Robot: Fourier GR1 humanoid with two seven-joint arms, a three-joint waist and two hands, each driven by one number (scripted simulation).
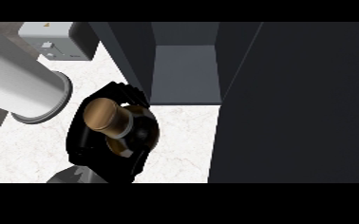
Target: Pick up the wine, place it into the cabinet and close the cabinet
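Note:
The wine bottle (107, 115) shows from above as a bronze cap over dark glass. My left hand (88, 147) is shut on it, black fingers curled round its neck and shoulder, so most of the bottle is hidden. The hand and bottle hang over the marble counter (182, 137), just in front of the dark cabinet (186, 73) and a little left of its opening. The cabinet stands open; its inside floor looks bare. Its door (288, 109) is swung out and fills the right side of the view. My right hand does not show.
A smooth white cylinder (28, 88) crosses the left edge, close to the hand. A grey toaster (56, 40) stands at the back left beside the cabinet's left wall (129, 61).

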